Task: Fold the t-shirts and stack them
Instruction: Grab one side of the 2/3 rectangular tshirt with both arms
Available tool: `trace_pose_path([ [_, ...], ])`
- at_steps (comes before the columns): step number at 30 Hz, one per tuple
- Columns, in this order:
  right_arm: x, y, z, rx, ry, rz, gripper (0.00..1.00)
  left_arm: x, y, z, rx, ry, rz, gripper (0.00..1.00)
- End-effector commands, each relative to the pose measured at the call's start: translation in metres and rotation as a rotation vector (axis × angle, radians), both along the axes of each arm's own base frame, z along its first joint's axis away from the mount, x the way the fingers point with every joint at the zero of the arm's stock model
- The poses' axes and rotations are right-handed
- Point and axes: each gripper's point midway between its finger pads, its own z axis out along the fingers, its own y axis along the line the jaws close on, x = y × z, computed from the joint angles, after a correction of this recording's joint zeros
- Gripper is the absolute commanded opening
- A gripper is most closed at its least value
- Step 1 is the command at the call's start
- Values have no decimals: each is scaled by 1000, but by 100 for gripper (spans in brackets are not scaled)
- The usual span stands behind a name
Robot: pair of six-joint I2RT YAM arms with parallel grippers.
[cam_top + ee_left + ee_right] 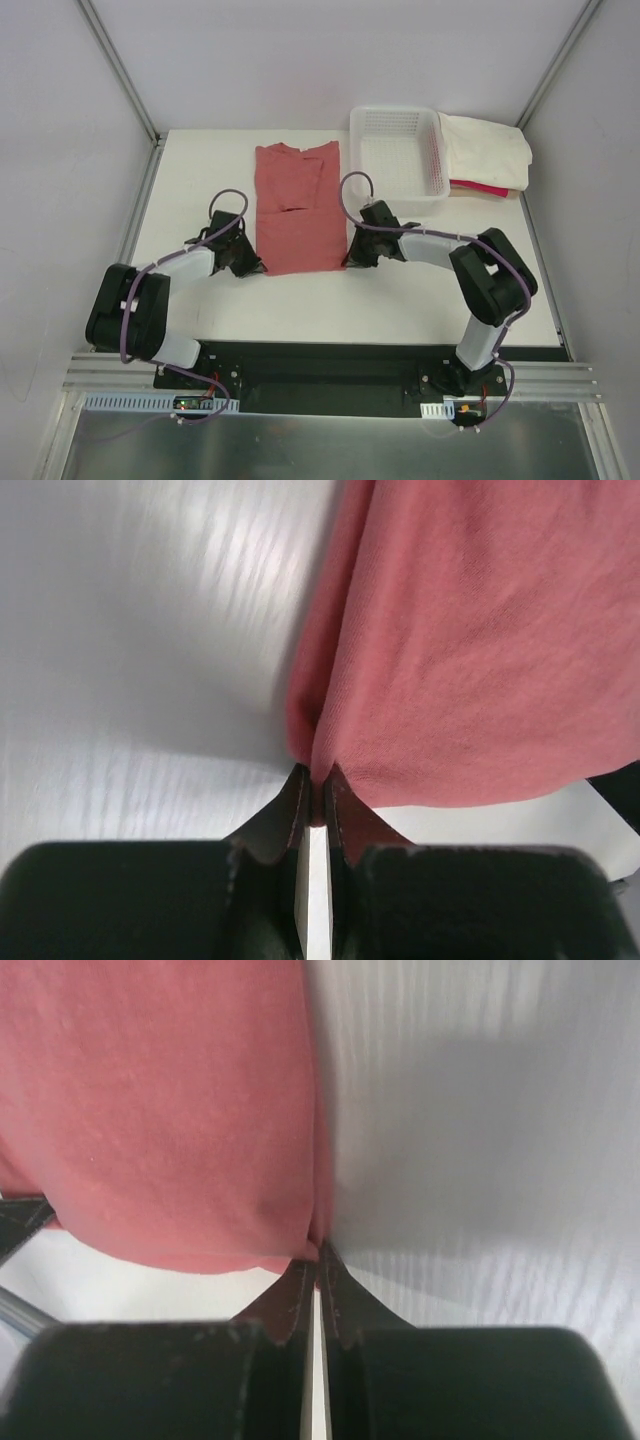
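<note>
Where salmon t-shirt lies, white table

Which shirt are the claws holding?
The salmon-red t-shirt, spread mid-table: left gripper and right gripper pinch its near corners. The cream-white t-shirt and pink-red t-shirt lie beside the basket.

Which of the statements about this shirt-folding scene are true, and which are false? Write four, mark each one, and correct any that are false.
1. The left claw is shut on a near corner of the salmon-red t-shirt. True.
2. The right claw is open and holds nothing. False: it is shut on the same shirt's other near corner.
3. The white basket holds a folded shirt. False: nothing shows inside it.
4. The cream-white t-shirt lies on top of the pink-red t-shirt, beside the basket on its right in the top view. True.
</note>
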Motion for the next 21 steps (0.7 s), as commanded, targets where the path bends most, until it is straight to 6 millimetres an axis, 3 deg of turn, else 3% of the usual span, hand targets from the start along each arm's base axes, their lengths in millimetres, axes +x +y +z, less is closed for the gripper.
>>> trace_pose_path([
  [1,-60,-24,-11,-39,99,97,1,-55,9,-9,-16,56,-2,0],
  [3,-85,-23,-4,-17,108,171,1,-65,9,2,-47,-6,-2,0],
  [4,-95,-23,-1,-15,109,201,1,-83,7,-4,-78,15,-12,0],
  [5,-104,-23,8,-11,90,232,1,-85,4,9,-117,-46,-20,0],
  [7,-130,-24,13,-43,103,292,1,-105,-4,13,-193,-43,-45,0],
  [8,-136,-23,25,-31,79,306,1,-104,-7,30,-224,-124,-49,0],
  [9,-154,-25,24,-40,100,332,1,-117,-4,29,-223,-95,-42,0],
  [10,-161,-26,29,-33,101,338,0,-120,-4,36,-234,-112,-33,0],
  [11,-165,-25,42,-4,70,344,1,-119,-3,56,-255,-206,-34,0],
  [12,-177,-28,45,-8,84,353,1,-128,-1,58,-257,-192,-24,0],
  [14,-181,-32,69,21,20,356,1,-130,-1,90,-299,-306,-27,0],
  [18,-188,-52,105,-9,-59,387,1,-140,5,121,-307,-388,-19,0],
  [21,-191,-52,135,30,-110,425,1,-142,3,145,-326,-436,-41,0],
])
